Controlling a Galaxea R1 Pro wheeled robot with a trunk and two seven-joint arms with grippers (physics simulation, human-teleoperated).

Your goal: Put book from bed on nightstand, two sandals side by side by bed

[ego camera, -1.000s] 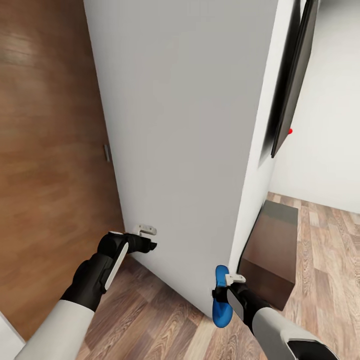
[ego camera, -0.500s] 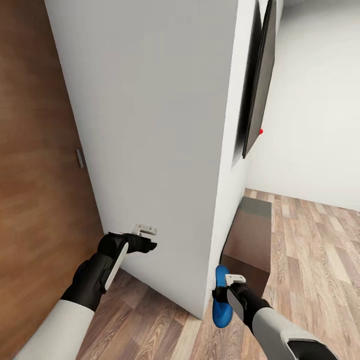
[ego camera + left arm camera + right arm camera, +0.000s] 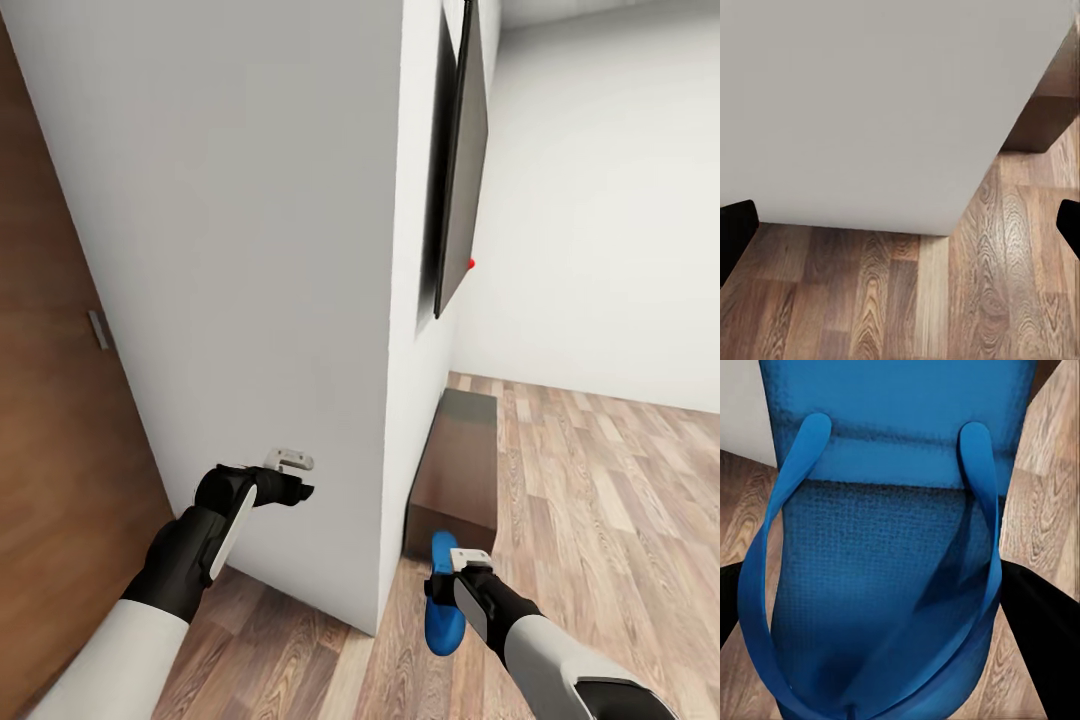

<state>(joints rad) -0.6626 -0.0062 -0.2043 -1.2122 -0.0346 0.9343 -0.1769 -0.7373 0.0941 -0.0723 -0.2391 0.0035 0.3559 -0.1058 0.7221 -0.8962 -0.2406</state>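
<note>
The whole head view has swung: the white wall's corner now sits further toward the left of the picture than a second ago, and more of the room past it shows, which is the camera turning. Both arms sit where they were in the picture.

The right end effector (image 3: 452, 568) is clamped on a blue sandal (image 3: 441, 596), which hangs in the air above the wood-plank floor (image 3: 600, 500), its length running roughly up and down in the head view. In the right wrist view the sandal (image 3: 885, 585) shows its textured footbed and thin blue straps between the two dark fingers (image 3: 1042, 622).

The left end effector (image 3: 292, 478) is held out toward the white wall (image 3: 250, 250), and nothing lies between its fingers. In the left wrist view its dark fingertips (image 3: 735, 232) stand wide apart, with the wall's lower corner and the floor (image 3: 907, 300) beyond them.

Past the wall's corner a low dark-brown cabinet (image 3: 460, 470) stands on the floor against the wall. Above it hangs a flat black panel (image 3: 462, 170) with a small red dot (image 3: 471, 264) beside its lower edge. A brown wooden door (image 3: 50, 450) is at the left.
</note>
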